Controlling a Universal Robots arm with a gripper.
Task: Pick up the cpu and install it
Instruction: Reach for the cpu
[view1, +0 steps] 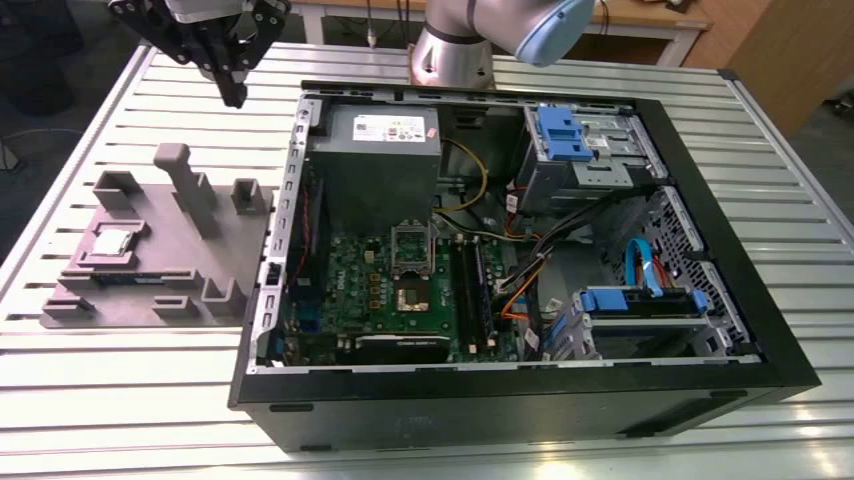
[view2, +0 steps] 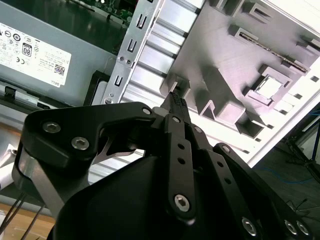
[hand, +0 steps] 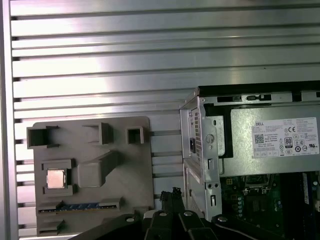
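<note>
**Task item position.** The small, square cpu with a pale silvery metal top (view1: 111, 240) lies flat in a square recess of the grey plastic fixture block (view1: 200, 255). The fixture rests on the ribbed aluminium table (view1: 107, 400) at the exterior view's left, just beside the open black computer case (view1: 534, 410). Nothing touches the cpu. Both wrist views show it seated in that recess: first wrist view (hand: 55, 178), second wrist view (view2: 268, 87). A long, thin dark module (hand: 80, 206) lies in a slot of the fixture near the cpu.

**Gripper condition.** The black two-finger gripper (view1: 236, 95) hangs in the air above the table, well apart from the cpu. It is near the case corner that holds the large grey metal box with a white label (view1: 374, 165). The fingers are drawn together at the tips and grasp nothing. In the first wrist view the gripper (hand: 172, 194) points at the strip of table between the fixture (hand: 130, 170) and the case wall. In the second wrist view the gripper (view2: 176, 101) points at the fixture's edge. The silver and pale blue robot arm (view1: 454, 50) stands behind the case.

**Case interior.** The green motherboard (view1: 360, 280) lies on the case floor. Its square socket (view1: 407, 292) is near the board's middle, well apart from the cpu.
</note>
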